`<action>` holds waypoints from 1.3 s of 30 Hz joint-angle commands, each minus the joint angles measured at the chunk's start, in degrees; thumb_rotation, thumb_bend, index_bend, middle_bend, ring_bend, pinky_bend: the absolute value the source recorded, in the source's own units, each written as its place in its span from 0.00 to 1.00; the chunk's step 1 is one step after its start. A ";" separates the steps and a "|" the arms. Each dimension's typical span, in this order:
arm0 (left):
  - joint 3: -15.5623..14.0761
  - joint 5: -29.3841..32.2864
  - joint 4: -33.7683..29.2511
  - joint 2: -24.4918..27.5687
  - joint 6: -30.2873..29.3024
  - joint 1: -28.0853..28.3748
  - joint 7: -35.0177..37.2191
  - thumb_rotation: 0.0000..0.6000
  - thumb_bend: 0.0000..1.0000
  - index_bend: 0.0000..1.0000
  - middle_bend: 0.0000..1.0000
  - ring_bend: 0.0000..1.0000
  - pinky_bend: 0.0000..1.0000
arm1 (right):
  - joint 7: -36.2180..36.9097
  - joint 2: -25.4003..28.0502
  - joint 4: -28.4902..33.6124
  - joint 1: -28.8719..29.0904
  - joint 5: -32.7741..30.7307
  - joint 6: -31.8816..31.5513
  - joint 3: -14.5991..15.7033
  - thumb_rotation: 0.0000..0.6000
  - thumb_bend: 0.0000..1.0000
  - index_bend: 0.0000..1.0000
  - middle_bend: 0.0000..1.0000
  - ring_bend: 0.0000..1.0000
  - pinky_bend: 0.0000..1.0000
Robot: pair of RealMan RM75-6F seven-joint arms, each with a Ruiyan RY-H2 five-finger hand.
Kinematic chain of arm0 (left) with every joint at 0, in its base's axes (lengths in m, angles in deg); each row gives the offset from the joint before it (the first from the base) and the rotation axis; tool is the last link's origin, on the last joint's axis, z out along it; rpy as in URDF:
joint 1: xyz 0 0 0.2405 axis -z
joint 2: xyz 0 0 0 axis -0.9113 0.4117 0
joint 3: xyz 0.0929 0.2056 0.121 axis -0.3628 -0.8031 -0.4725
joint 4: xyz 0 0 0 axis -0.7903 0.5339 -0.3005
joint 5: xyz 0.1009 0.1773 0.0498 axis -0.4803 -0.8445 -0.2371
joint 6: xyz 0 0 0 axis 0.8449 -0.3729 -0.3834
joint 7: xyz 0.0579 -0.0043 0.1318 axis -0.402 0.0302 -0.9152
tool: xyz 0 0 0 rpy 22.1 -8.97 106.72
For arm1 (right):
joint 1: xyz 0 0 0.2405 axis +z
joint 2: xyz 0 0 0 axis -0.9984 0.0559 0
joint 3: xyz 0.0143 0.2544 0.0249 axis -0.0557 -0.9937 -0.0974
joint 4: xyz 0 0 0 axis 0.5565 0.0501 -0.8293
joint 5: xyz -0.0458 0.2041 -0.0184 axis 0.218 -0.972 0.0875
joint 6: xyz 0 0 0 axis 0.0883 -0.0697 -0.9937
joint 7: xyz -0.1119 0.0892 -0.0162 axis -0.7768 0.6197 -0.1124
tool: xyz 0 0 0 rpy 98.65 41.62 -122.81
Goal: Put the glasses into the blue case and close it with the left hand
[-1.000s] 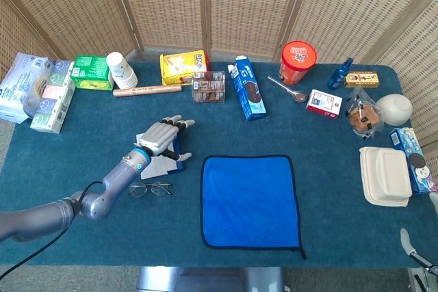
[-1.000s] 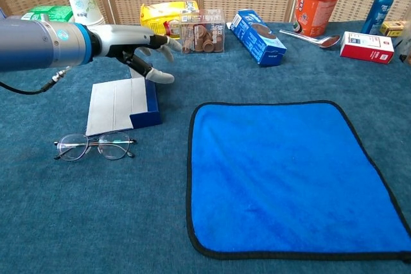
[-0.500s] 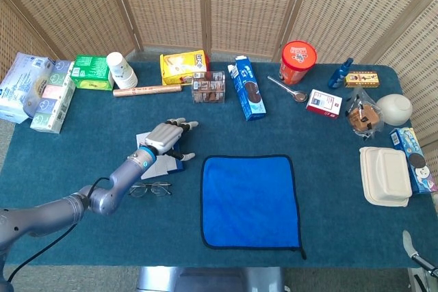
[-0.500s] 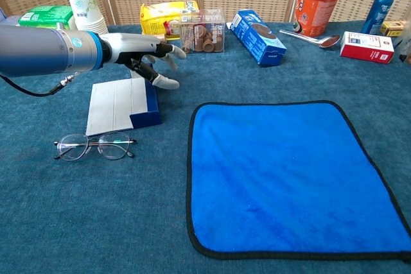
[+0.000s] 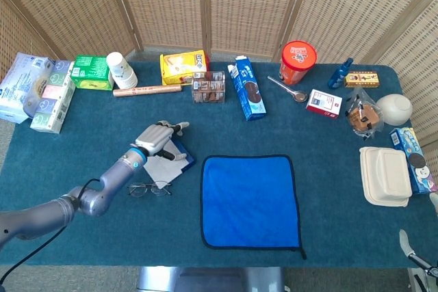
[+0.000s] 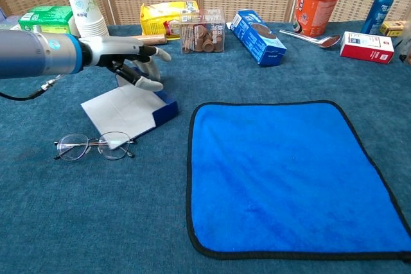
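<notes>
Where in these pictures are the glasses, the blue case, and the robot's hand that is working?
glasses [image 6: 94, 146], chest view, on the bridge between the lenses.
blue case [image 6: 122, 108], chest view, on its pale flap.
left hand [image 6: 125, 52], chest view, on the back of the hand.

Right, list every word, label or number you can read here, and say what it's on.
None can be read.
Red tub: label blurred.
Yellow bag: print too small.
Blue carton: pictures only, lettering unreadable.
Red-and-white box: text too small.
Paper cup: pattern only.
</notes>
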 commanded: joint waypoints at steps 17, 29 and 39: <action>-4.22 -2.14 -15.28 12.58 -6.08 -8.74 3.30 0.54 0.23 0.01 0.27 0.21 0.13 | 1.13 -0.18 -0.76 0.31 0.49 0.24 0.02 0.67 0.34 0.12 0.13 0.00 0.04; -5.03 -4.08 -18.68 15.70 -9.45 -13.27 7.00 0.53 0.23 0.00 0.24 0.16 0.12 | 2.29 -0.49 -1.82 0.51 0.41 0.59 0.01 0.67 0.34 0.12 0.13 0.00 0.04; -4.48 -10.15 -20.78 14.15 -21.69 -17.37 4.13 0.53 0.24 0.07 0.14 0.00 0.09 | 2.66 -0.71 -2.09 0.81 0.34 0.96 -0.05 0.66 0.34 0.12 0.13 0.00 0.04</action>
